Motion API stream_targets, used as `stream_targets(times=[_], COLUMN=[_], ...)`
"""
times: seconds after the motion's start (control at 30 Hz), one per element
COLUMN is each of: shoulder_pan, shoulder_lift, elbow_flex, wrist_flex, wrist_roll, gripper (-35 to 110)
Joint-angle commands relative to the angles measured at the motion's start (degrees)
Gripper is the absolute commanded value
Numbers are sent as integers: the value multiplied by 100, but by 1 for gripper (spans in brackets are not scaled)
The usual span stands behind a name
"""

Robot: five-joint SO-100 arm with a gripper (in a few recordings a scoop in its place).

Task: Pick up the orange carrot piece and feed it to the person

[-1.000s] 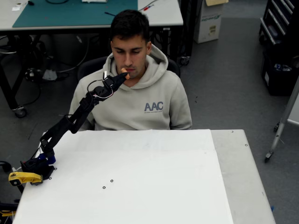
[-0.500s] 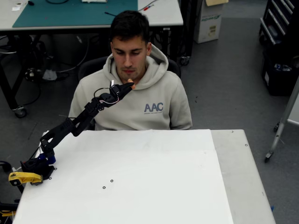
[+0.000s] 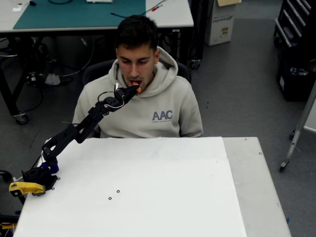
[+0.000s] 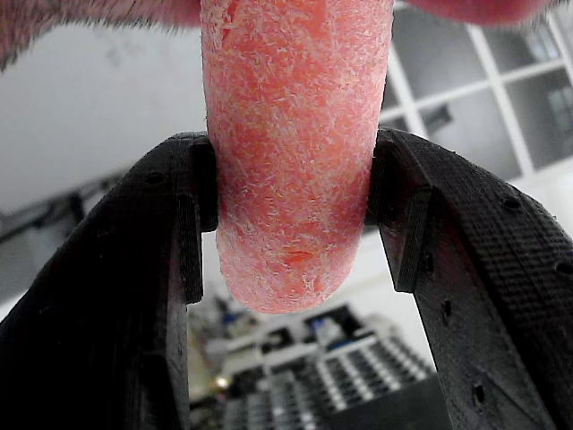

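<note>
In the overhead view, the black arm rises from its base at the left edge of the white worktop and reaches up and to the right, toward the person who sits behind the worktop. The person wears a light beige hoodie with the letters "AAC" on the chest, and the head is bent a little downward. The gripper is at the level of the person's chin, and the orange carrot piece sticks out from its tip, right at the mouth, which looks open.

In the wrist view, the gripper is closed on the orange carrot piece. The two black fingers press it from the left and from the right side, and the piece stands upright between them. Its rounded lower end hangs below the pads, and its surface is rough with pale specks. The upper end goes to the top edge of the picture, where it meets the person's lips; whether it is already inside the mouth I cannot tell.

A yellow clamp part sits beside the arm's base at the left edge of the worktop. Behind the person stands another table with a green mat.
</note>
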Motion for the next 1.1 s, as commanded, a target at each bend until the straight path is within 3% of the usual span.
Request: stream_targets(times=[0.0,0.73,1.07], shoulder_pan=[-18,-26,35], shoulder_lift=[589,615,615], elbow_flex=[-510,-519,-606], wrist_flex=[-105,-97,-88], wrist_roll=[-97,-97,-97], gripper=[-2,0,26])
